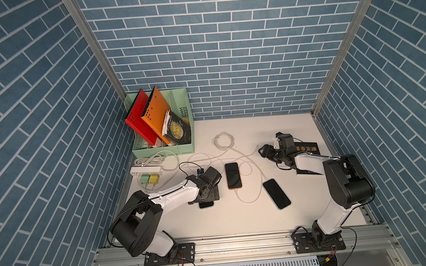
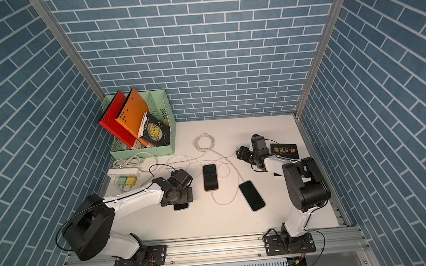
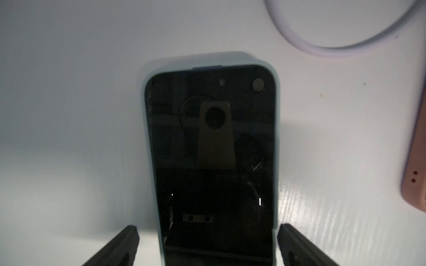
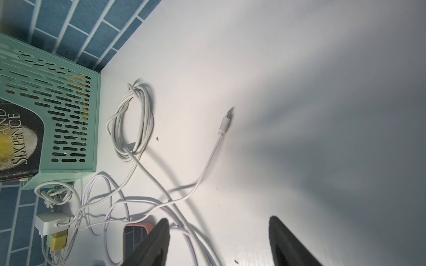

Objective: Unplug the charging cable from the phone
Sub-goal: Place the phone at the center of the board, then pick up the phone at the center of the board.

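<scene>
L gripper [image 3: 207, 225] is spread astride glossy, round-cornered phone [image 3: 212, 149] w/ matte pale-blue case [image 3: 277, 138]; R gripper [image 4: 219, 217] is spread too. In both top views phone is mostly hidden by L wrist [image 1: 206, 188].

The walls [image 1: 226, 47] bear a blue brick pattern with pale joints, and the table [image 1: 227, 223] is white. The slotted basket [image 1: 164, 151] is mint green, and the red folder [image 1: 138, 118] and the orange folder [image 1: 156, 109] each show a cluster of dark dots. The cable [image 4: 147, 110] is white; the orange-cased phone [image 1: 233, 175] and the pale-blue-cased phone [image 3: 212, 184] both have black screens.
</scene>
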